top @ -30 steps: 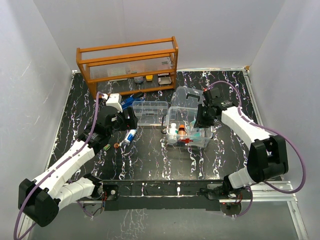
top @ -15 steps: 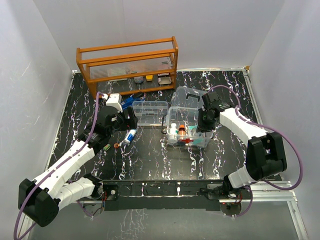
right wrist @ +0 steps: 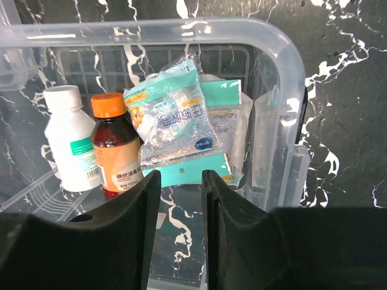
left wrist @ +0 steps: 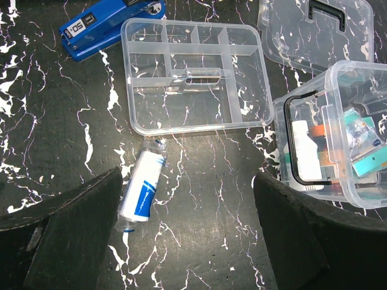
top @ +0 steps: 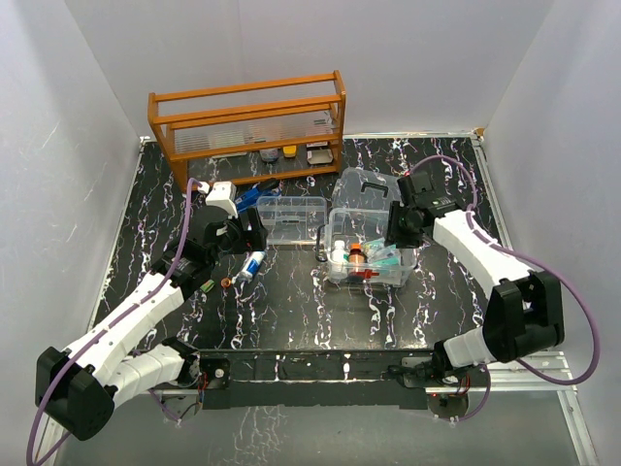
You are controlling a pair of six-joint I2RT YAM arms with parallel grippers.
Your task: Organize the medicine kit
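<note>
The medicine kit box stands open at mid-table, its clear rim filling the right wrist view. Inside are a white bottle, a brown bottle with an orange cap and a teal packet. My right gripper hovers over the box, open by a narrow gap with nothing in it, the packet just ahead of its tips. The divided tray insert and the lid with dark handle lie apart on the table. My left gripper is wide open above bare table, a white-and-blue tube by its left finger.
An orange wooden rack stands along the back edge. A blue stapler lies behind the tray insert. Small loose items sit near my left arm. White walls close in the table on three sides.
My right gripper's jaws have parted a little and its wrist has shifted slightly over the box. The left arm has not moved.
</note>
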